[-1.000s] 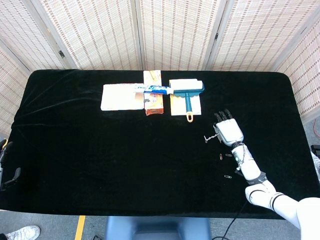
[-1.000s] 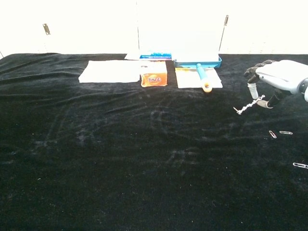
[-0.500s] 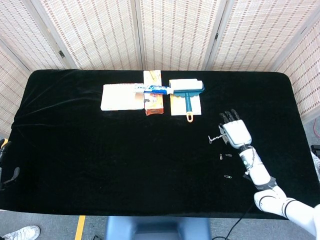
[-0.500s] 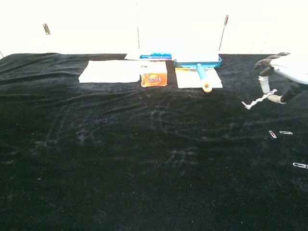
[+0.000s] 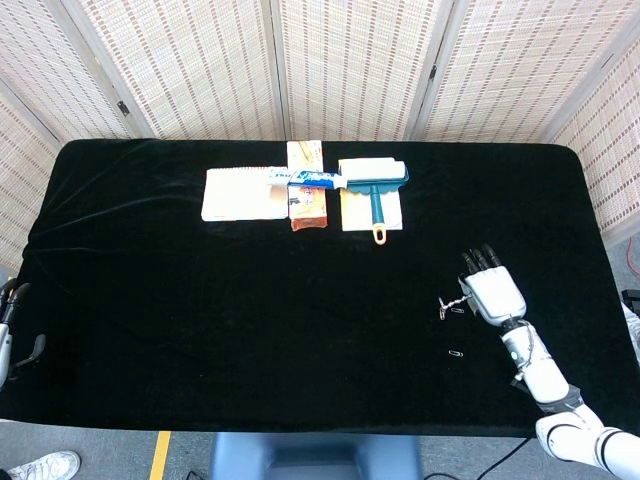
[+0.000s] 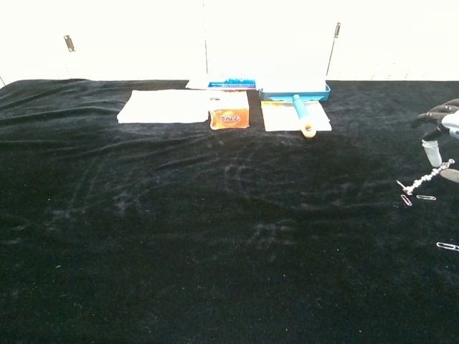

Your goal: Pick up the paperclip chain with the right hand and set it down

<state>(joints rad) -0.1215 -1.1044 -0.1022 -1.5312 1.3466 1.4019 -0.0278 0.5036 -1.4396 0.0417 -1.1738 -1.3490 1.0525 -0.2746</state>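
1. Right hand [image 5: 493, 291] has moved toward the robot and further right since a second ago, chain moving with it.
2. Black table [image 5: 200, 330]: white pad [image 5: 240, 194], orange box [image 5: 308, 208] and blue-handled brush [image 5: 376, 190] sit together at the far edge.
3. Right hand pinches the paperclip chain [image 6: 424, 178]; the free end hangs just above two loose paperclips [image 6: 416, 198] on the cloth.
4. Third loose clip [image 5: 456, 352] lies nearer the robot.
5. Left hand [image 5: 8, 330]: only a sliver at the frame edge, can't tell its state.
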